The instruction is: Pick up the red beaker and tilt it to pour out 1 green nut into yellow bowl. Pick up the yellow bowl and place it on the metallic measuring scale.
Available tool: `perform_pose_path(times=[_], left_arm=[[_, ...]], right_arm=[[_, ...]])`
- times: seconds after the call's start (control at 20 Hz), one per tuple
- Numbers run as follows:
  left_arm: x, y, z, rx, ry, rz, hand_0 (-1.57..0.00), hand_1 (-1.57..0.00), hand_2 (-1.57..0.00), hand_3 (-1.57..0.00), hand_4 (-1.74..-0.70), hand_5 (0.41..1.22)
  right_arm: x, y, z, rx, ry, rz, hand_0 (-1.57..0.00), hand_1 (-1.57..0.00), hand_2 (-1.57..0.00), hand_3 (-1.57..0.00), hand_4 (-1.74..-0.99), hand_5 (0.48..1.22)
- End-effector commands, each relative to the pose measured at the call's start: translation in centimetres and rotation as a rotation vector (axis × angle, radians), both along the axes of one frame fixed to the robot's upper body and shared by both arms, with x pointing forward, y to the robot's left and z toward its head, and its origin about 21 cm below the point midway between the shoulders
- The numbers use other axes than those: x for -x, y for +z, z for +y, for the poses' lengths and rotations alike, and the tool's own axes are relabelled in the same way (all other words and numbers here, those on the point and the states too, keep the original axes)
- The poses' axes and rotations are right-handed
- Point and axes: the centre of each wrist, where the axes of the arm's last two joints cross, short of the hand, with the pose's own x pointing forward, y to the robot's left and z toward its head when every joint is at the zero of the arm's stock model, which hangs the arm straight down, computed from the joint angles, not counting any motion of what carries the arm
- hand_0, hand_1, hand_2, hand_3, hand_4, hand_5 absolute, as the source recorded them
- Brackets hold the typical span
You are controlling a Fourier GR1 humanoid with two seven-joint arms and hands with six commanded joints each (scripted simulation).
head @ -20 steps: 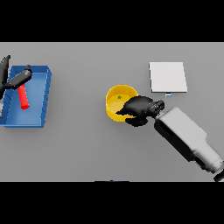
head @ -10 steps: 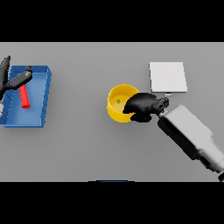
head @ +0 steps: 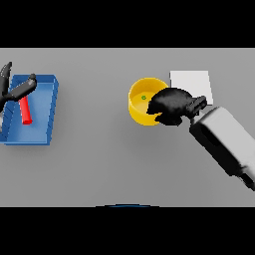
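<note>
Right hand covers the yellow bowl's right rim, fingers curled over it, clamped on the bowl; the contact itself is hidden under the hand. 1 green nut shows inside. Left hand is cut off at the left edge, fingers spread apart over the blue tray. Red beaker lies in the tray, long axis near vertical in view. Bowl sits just left of the metallic scale. Versus 0.5 s ago, bowl and hand sit slightly higher, nearer the scale.
</note>
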Motion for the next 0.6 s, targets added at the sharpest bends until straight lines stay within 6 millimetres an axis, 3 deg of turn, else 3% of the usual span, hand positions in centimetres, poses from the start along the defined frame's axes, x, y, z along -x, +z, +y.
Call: perform_pose_path(times=[0.0,0.15,0.3,0.55], left_arm=[[-0.1,0.1,-0.1,0.0,-0.002,-0.001,0.0,0.0,0.0,0.0,-0.81,0.723],[0.0,0.5,-0.1,-0.011,-0.014,-0.012,0.0,0.0,0.0,0.0,-0.8,0.723],[0.2,0.4,0.2,0.0,-0.001,-0.013,0.0,0.0,0.0,0.0,-0.81,0.741],[0.8,0.8,-0.4,-0.016,0.007,-0.003,0.0,0.0,0.0,0.0,-0.81,0.739]], right_arm=[[-0.1,0.2,-0.2,0.001,-0.008,-0.001,-1.57,-1.57,-1.56,-1.25,-1.72,1.219],[-0.7,1.6,-1.0,0.005,-0.004,-0.043,-1.57,-1.57,-1.56,-1.24,-1.719,1.22],[-2.0,2.7,-2.6,0.011,-0.046,-0.083,-1.57,-1.57,-1.57,-1.33,-1.72,1.221],[-4.2,2.7,-5.5,0.017,-0.16,-0.135,-1.57,-1.57,-1.57,-1.23,-1.72,1.221]])
